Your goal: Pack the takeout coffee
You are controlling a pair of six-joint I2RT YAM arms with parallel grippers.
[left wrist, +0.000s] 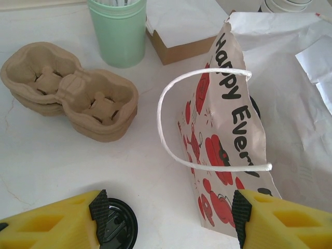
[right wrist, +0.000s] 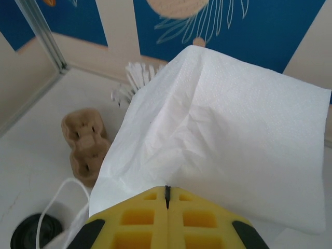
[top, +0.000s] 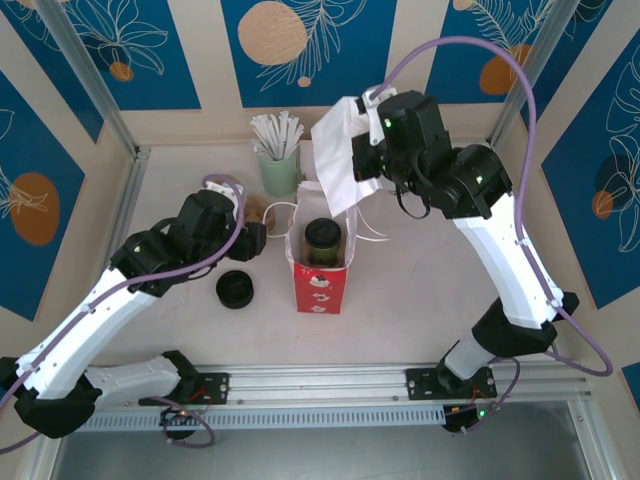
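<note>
Going left to right: the left gripper (left wrist: 169, 207) sits at roughly 9 o'clock from the red bag (top: 320, 282), claw spread wide with nothing in it, and the bag's white string handle (left wrist: 207, 122) hangs just ahead of the fingers. My guess is it's parked there to steady the bag or tug the mouth open. A loose black lid (top: 235, 289) lies on the table just under that arm, also about 9 o'clock of the bag. The cardboard cup carriers (left wrist: 70, 91) and the green cup of stirrers (top: 279, 165) are off around 10 to 11 o'clock, out of the way. The takeout coffee (top: 322, 243) is already standing upright inside the bag, black lid up, so the main bit looks done. Over at 12 to 1 o'clock the right gripper (right wrist: 167, 194) has its fingers pressed together on the edge of a white napkin (right wrist: 218, 135), dangling it above the bag opening, presumably to drop it in beside the cup.
</note>
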